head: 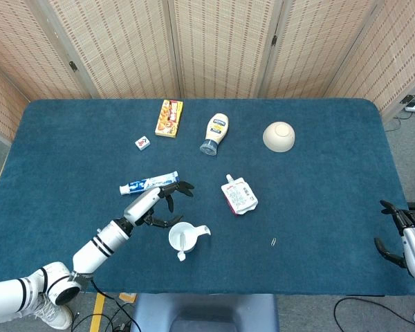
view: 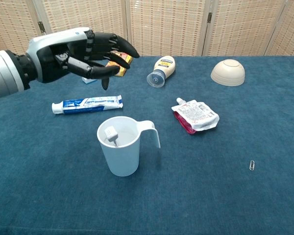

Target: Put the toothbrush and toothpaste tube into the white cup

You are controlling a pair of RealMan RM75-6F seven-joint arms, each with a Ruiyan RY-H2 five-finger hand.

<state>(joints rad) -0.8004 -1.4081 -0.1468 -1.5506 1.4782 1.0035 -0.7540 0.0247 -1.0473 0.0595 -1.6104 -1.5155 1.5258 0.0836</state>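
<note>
A: Blue cloth table (head: 318, 207), wicker screens (head: 221, 41) behind. Where's the toothbrush?

B: Toothbrush (view: 111, 135) is in the white cup (view: 120, 152), head poking up near the rim. Cup stands upright nr the front edge, handle to its right in the chest view.

A: And the paste?

B: Toothpaste tube (view: 87, 104) lies flat on the cloth, just behind the cup, not touching it.

A: Left hand?

B: Left hand (view: 90, 51) is up in the air over the tube, fingers (view: 118, 45) spread and stretched fwd, holding nothing. Clear of the cup.

A: Right hand?

B: Right hand (head: 404, 235) sits at the far right edge of the head view, off the table. Fingers look loosely curled w/ nothing in them, but it's small, can't tell for sure.

A: Other stuff?

B: Mayo bottle (head: 215, 133) on its side, overturned bowl (head: 279, 136), red-white pouch (head: 239, 195), yellow snack box (head: 169, 117), small white packet (head: 142, 142), paperclip (head: 273, 241).
</note>
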